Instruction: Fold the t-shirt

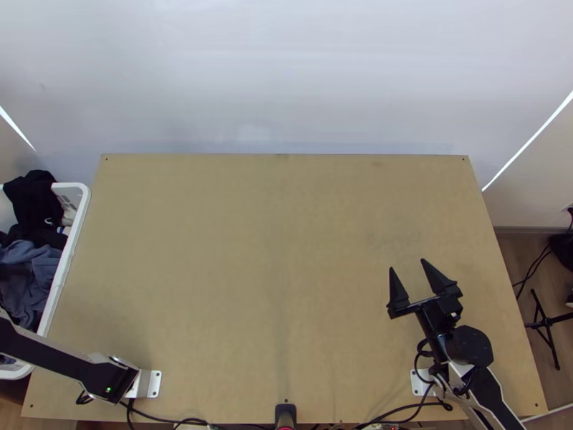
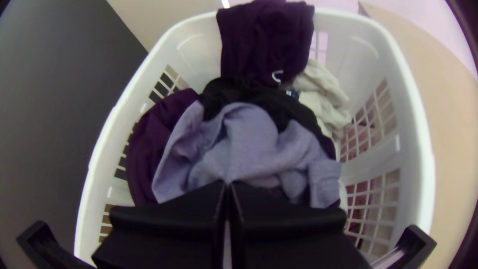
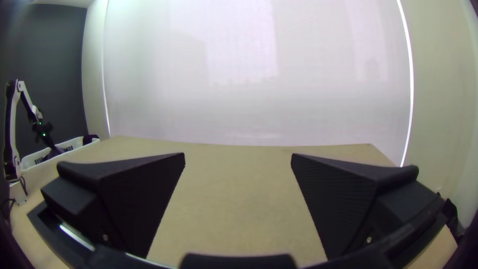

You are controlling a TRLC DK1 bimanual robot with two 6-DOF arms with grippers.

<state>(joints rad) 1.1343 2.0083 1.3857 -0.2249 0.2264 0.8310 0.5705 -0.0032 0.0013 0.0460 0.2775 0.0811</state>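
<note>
In the top view, my right gripper (image 1: 406, 274) is open over the right part of the bare tabletop; in the right wrist view the same gripper (image 3: 238, 162) has a wide gap between its fingers. My left gripper (image 2: 228, 185) is shut, its tips against or just above a bunched grey-blue cloth (image 2: 254, 144) in the basket; whether any fabric is pinched is hidden. Which garment is the t-shirt I cannot tell. That grey-blue cloth (image 1: 32, 269) also lies bunched at the top view's left edge.
The white basket (image 2: 420, 149) stands beside the table's left edge, holding a dark garment (image 2: 269, 40) draped over its rim, a pale cloth (image 2: 321, 94) and other dark clothes. Cables (image 1: 408, 408) run along the near edge of the wooden table (image 1: 279, 251).
</note>
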